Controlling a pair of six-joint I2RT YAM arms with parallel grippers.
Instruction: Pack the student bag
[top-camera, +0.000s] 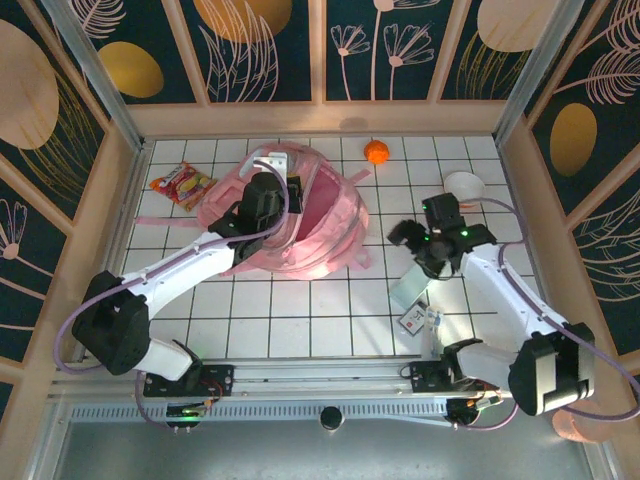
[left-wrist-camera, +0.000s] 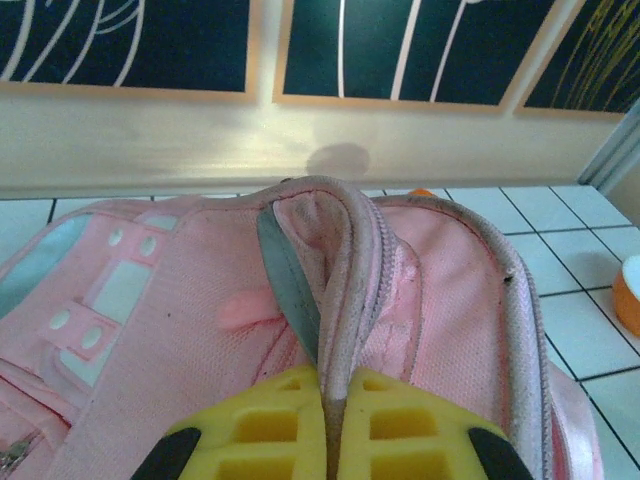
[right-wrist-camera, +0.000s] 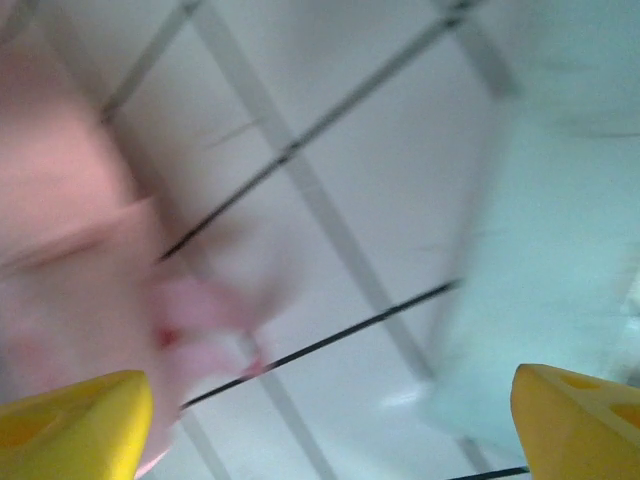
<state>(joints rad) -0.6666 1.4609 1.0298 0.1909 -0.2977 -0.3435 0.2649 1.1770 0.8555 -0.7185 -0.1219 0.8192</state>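
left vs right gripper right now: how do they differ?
The left gripper is shut, pinching the opening rim of the student bag; the right gripper is open with nothing between its jaws. The left gripper sits over the bag; the right gripper hangs over the tiled table beside it. Both have yellow fingers.

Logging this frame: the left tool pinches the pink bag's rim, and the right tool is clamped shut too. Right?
No, the right tool is open: the right wrist view shows its fingers wide apart. The left tool does pinch the student bag's rim.
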